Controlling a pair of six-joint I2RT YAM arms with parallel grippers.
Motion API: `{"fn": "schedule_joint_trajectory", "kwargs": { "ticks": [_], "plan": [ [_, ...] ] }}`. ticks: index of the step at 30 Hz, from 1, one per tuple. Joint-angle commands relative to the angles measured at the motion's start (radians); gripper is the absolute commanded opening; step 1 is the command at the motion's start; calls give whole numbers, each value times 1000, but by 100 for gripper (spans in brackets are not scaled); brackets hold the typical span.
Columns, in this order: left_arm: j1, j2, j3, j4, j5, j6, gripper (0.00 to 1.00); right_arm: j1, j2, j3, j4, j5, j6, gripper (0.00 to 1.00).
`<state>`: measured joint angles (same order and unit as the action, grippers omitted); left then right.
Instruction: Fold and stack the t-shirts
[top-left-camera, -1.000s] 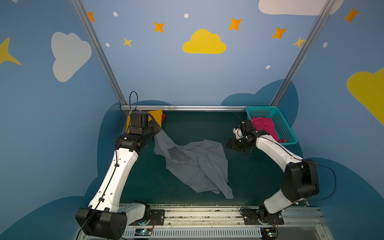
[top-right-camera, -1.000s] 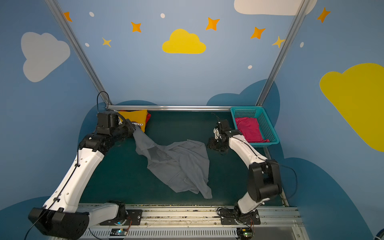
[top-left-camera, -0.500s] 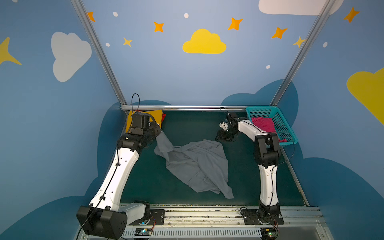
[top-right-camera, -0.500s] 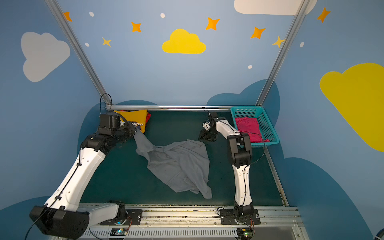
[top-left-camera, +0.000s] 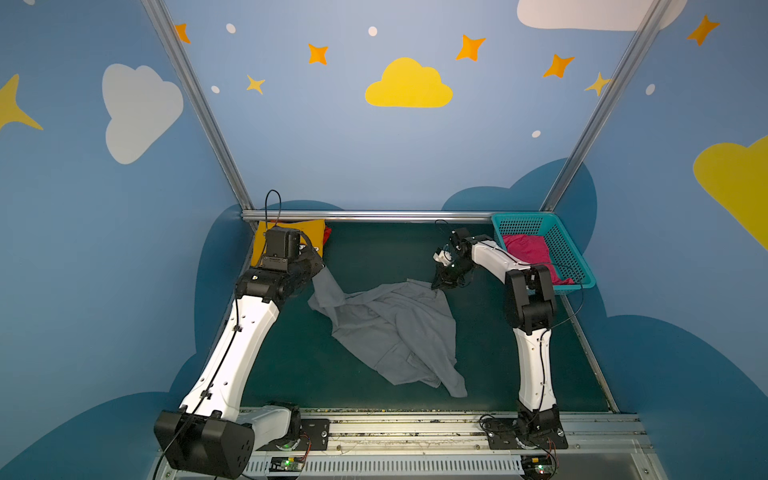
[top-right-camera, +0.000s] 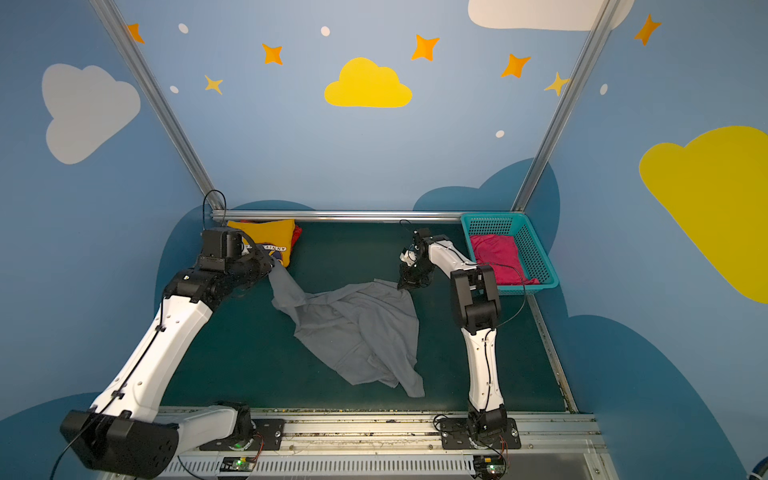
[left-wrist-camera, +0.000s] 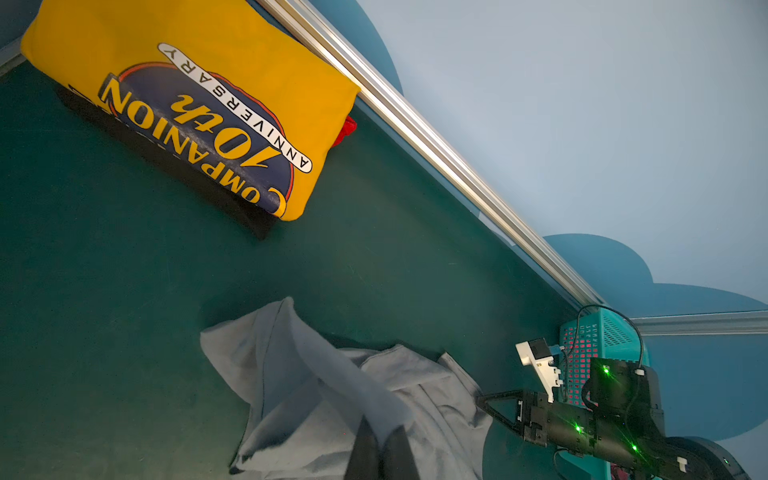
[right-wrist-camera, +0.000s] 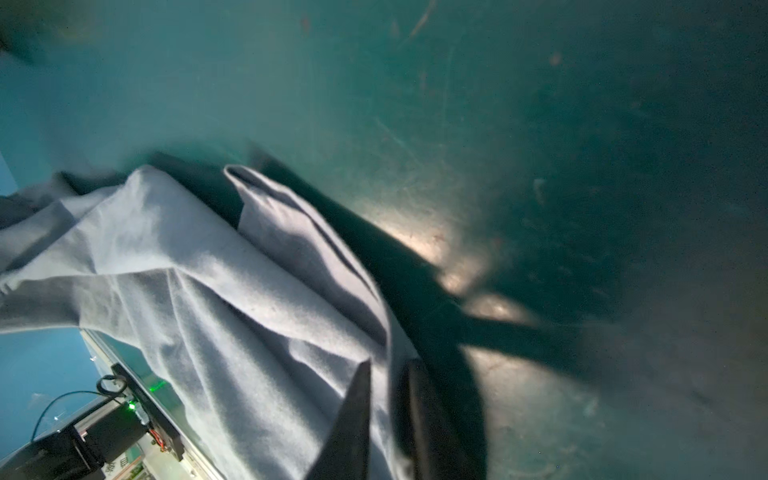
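Plainly, the grey t-shirt (top-left-camera: 390, 328) lies crumpled on the middle of the green table (top-left-camera: 291, 365). Its loose tail trails toward the near right, and its long axis runs on a slant from there up to the far left. Both held points are on the far edge of the cloth, so the bulk of it hangs on the near side of both claws.

The left gripper (top-left-camera: 318, 268) holds the far-left corner. In the left wrist view its jaws are pressed together on a ridge of grey cloth (left-wrist-camera: 332, 374), which rises taut from the table. The right gripper (top-left-camera: 438, 284) is at the far-right corner. In the right wrist view its fingers (right-wrist-camera: 357, 399) stand narrow with a fold of the same shirt between them, so I judge it pinched there too.

The left arm stretches long from its near-left base, with the wrist turned rightward. The right arm stands steep, its elbow high, and its forearm doubles back so that the claw points down.

The line between the two grips runs left to right. Drawing them apart along it looks like the way to spread the shirt flat.

Farther off, the folded yellow t-shirt (left-wrist-camera: 199, 83) sits in the far-left corner. The pink t-shirt (top-left-camera: 525, 249) lies in the teal basket (top-left-camera: 523, 216) at the far right.
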<state>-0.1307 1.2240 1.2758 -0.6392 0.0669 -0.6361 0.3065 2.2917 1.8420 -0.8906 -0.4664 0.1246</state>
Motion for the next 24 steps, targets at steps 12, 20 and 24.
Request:
{"fn": "schedule_joint_trajectory", "kwargs": {
  "ticks": [12,20,24],
  "plan": [
    [8,-53,3,-54,-108,59,5,-47,-315,-180,98,96,37,0],
    [29,-58,-35,-45,-123,60,5,-97,-573,-462,131,205,60,0],
    [29,-61,-83,-24,-89,48,5,-86,-622,-633,159,142,105,0]
  ]
}}
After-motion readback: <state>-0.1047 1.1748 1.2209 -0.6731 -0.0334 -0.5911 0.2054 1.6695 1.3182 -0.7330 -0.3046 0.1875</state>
